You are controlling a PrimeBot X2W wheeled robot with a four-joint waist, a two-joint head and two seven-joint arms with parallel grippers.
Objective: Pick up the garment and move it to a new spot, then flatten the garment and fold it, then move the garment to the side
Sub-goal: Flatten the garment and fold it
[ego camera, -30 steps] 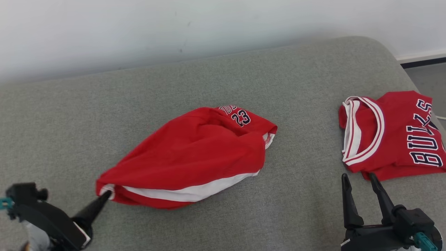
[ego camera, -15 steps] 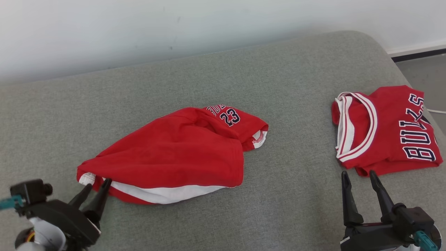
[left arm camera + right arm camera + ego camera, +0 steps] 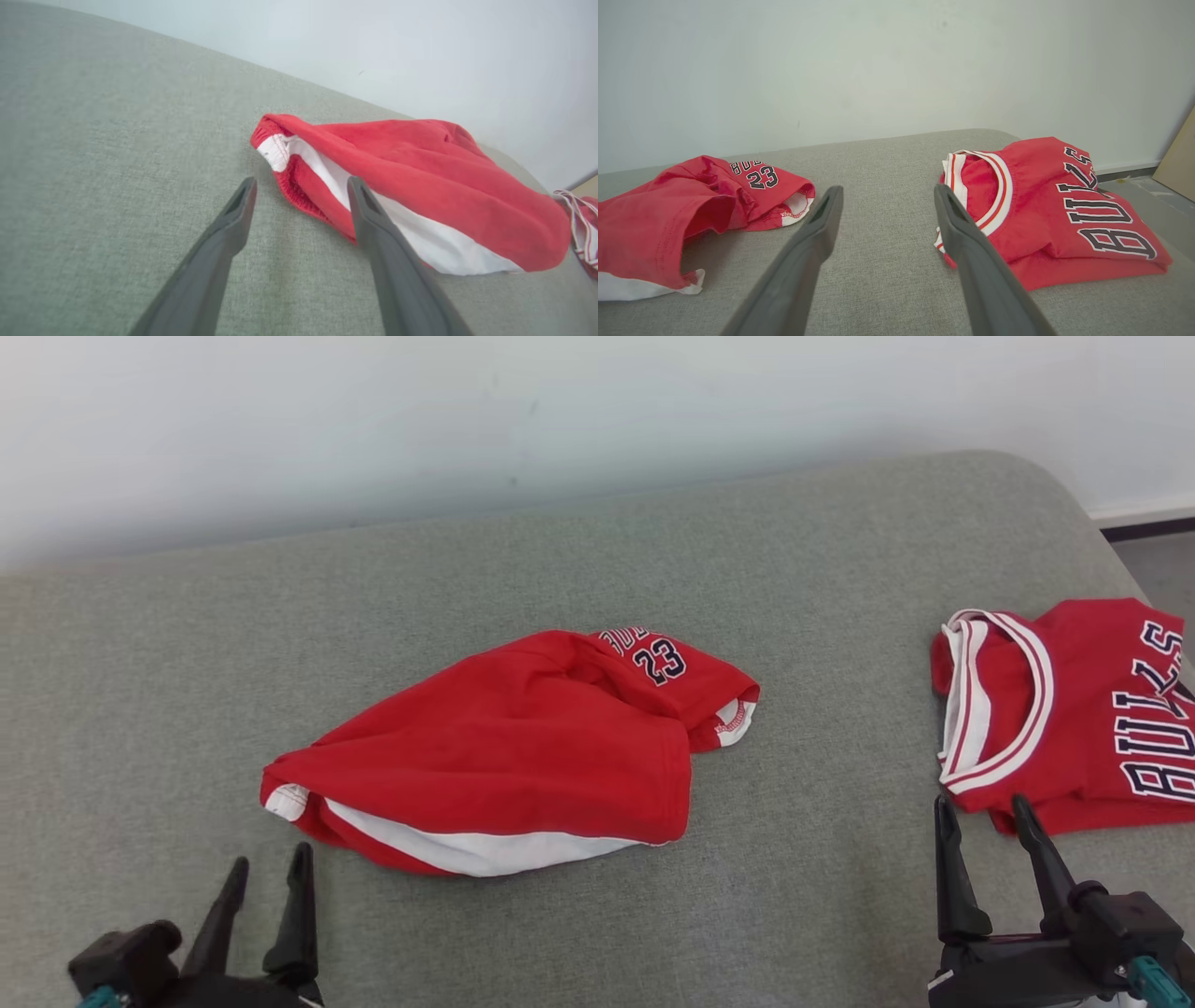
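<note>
The garment [image 3: 523,756] is a pair of red shorts with a white side stripe and the number 23, lying crumpled in the middle of the grey cushion [image 3: 597,569]. Its waistband corner [image 3: 275,149] points toward my left gripper [image 3: 269,864], which is open and a short way in front of it, touching nothing. In the left wrist view the shorts [image 3: 420,177] lie just beyond my left gripper [image 3: 301,184]. My right gripper [image 3: 982,808] stands open at the lower right, empty. The right wrist view shows the shorts [image 3: 691,205] to the left of my right gripper [image 3: 887,193].
A folded red jersey [image 3: 1074,709] with white trim and dark lettering lies at the cushion's right end, just beyond my right gripper, seen as the jersey [image 3: 1055,210] in the right wrist view. A white wall [image 3: 467,411] rises behind the cushion. Floor shows past the right edge.
My left gripper let go of the shorts' waistband corner, opened and drew back toward me. The shorts stayed crumpled on the cushion. The head camera shifted slightly. The right gripper stayed put.
</note>
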